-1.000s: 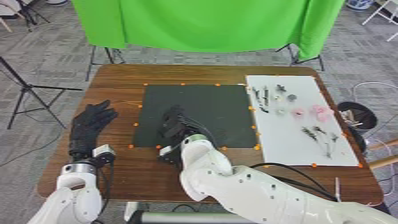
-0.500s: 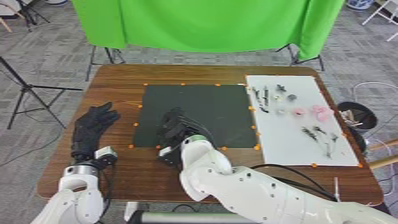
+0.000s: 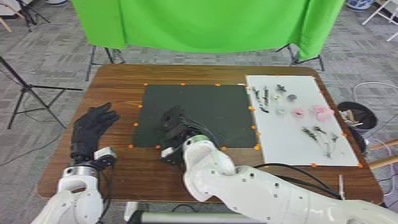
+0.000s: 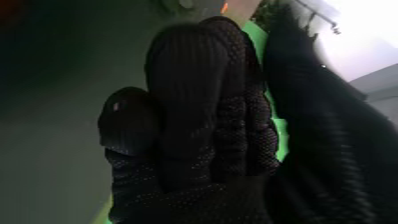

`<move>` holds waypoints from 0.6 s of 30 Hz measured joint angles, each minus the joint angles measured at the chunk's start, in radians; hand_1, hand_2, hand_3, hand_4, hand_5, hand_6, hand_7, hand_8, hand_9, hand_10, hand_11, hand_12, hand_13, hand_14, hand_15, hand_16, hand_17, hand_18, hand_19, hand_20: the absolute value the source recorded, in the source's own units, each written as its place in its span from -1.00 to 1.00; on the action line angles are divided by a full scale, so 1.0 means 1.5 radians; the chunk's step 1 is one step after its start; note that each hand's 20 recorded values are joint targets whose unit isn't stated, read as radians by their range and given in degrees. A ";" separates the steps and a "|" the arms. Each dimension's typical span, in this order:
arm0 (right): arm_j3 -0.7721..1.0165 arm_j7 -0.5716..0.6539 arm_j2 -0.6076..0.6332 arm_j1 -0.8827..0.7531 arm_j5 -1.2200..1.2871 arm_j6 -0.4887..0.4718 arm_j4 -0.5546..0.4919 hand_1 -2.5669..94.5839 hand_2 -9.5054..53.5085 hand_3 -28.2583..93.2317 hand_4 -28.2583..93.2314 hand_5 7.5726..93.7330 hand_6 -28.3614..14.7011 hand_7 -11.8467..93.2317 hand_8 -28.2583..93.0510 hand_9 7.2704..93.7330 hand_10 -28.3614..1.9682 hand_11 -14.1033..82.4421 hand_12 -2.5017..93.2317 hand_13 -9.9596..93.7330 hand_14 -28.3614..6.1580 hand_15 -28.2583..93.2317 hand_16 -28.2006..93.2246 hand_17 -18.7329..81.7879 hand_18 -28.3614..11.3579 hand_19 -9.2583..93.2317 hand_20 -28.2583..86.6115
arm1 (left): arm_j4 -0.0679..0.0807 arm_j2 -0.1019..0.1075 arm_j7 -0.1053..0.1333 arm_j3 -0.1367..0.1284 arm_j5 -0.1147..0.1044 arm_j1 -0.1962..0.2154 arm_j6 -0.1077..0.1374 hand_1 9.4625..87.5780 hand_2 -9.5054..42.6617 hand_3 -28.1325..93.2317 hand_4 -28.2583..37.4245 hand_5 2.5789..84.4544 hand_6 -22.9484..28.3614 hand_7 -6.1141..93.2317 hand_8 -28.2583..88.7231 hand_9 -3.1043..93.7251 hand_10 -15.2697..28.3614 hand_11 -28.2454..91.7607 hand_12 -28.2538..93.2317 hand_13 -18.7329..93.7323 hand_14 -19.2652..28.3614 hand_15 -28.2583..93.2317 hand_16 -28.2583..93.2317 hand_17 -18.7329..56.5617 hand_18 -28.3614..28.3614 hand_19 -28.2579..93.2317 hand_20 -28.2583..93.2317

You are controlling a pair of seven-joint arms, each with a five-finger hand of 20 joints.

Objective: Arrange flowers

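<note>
L hand nr tbl L edge, fingers partly curled | R hand over mat, fingers curled | gap btwn 2

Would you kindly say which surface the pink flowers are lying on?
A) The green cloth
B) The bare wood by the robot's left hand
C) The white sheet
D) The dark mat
C: the pink flowers lie on the white sheet, to the right of the dark mat, which the right hand is over.
</note>
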 measured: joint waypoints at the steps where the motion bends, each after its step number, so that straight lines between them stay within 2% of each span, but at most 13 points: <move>1: -0.003 -0.009 0.005 0.003 -0.001 -0.002 -0.001 -0.42 -0.73 0.64 -0.62 0.39 0.13 0.04 -0.71 0.59 -0.23 -0.19 -0.44 0.81 0.12 0.19 -0.03 0.55 -0.26 0.76 0.07 | -0.001 0.000 0.000 -0.002 0.000 0.002 0.000 -0.60 0.25 0.52 -1.00 0.27 0.02 -0.59 -0.66 0.17 0.35 -0.16 -0.34 0.16 0.50 -0.13 -0.55 0.06 0.44 -0.38 -0.08; 4: -0.009 -0.037 0.022 0.008 0.000 -0.015 -0.005 -0.48 -0.67 0.62 -0.65 0.37 0.15 -0.05 -0.73 0.49 -0.21 -0.31 -0.50 0.78 0.06 0.20 -0.05 0.49 -0.31 0.79 0.06 | -0.003 0.000 -0.001 -0.004 -0.001 0.007 0.000 -0.60 0.24 0.52 -1.00 0.27 0.02 -0.59 -0.65 0.17 0.36 -0.16 -0.34 0.16 0.50 -0.13 -0.55 0.06 0.44 -0.38 -0.08; 8: -0.008 -0.092 0.040 0.009 0.035 -0.045 -0.014 -0.59 -0.46 0.56 -0.71 0.29 0.16 -0.42 -0.66 0.28 -0.17 -0.52 -0.63 0.80 0.09 0.28 -0.09 0.48 -0.35 0.90 0.06 | -0.003 0.000 -0.001 -0.004 -0.001 0.008 0.000 -0.61 0.23 0.52 -1.00 0.27 0.02 -0.59 -0.65 0.17 0.36 -0.16 -0.34 0.16 0.50 -0.13 -0.55 0.05 0.44 -0.37 -0.08; 10: -0.003 -0.139 0.047 0.009 0.085 -0.073 -0.020 -0.63 -0.38 0.53 -0.74 0.23 0.15 -0.51 -0.65 0.20 -0.13 -0.55 -0.67 0.83 0.12 0.32 -0.10 0.50 -0.36 0.95 0.06 | -0.003 0.000 -0.001 -0.004 -0.001 0.008 0.000 -0.61 0.22 0.51 -1.00 0.27 0.02 -0.59 -0.65 0.17 0.36 -0.16 -0.34 0.16 0.50 -0.13 -0.55 0.05 0.44 -0.37 -0.08; 12: 0.011 -0.184 0.054 0.007 0.127 -0.132 -0.025 -0.67 -0.31 0.51 -0.77 0.18 0.13 -0.57 -0.65 0.13 -0.09 -0.57 -0.71 0.85 0.14 0.35 -0.11 0.52 -0.38 0.98 0.10 | -0.003 0.000 -0.001 -0.003 -0.001 0.008 0.000 -0.62 0.22 0.52 -1.00 0.27 0.02 -0.59 -0.65 0.17 0.36 -0.16 -0.34 0.16 0.50 -0.12 -0.55 0.05 0.44 -0.37 -0.08; 14: 0.031 -0.205 0.057 0.005 0.126 -0.218 -0.030 -0.70 -0.23 0.49 -0.80 0.14 0.10 -0.61 -0.65 0.07 -0.06 -0.58 -0.75 0.87 0.17 0.39 -0.12 0.55 -0.41 1.00 0.19 | -0.003 -0.001 -0.001 -0.003 -0.001 0.008 0.001 -0.62 0.21 0.52 -1.00 0.27 0.02 -0.59 -0.65 0.17 0.36 -0.16 -0.34 0.16 0.50 -0.12 -0.55 0.05 0.44 -0.37 -0.08; 18: 0.045 -0.191 0.059 0.012 0.028 -0.370 -0.038 -0.74 -0.17 0.45 -0.81 0.07 0.06 -0.65 -0.65 0.00 -0.04 -0.59 -0.78 0.90 0.21 0.45 -0.12 0.59 -0.44 1.00 0.32 | -0.003 -0.002 -0.001 -0.003 -0.003 0.008 0.001 -0.63 0.21 0.52 -1.00 0.27 0.02 -0.59 -0.65 0.17 0.36 -0.16 -0.34 0.16 0.50 -0.12 -0.55 0.05 0.44 -0.37 -0.08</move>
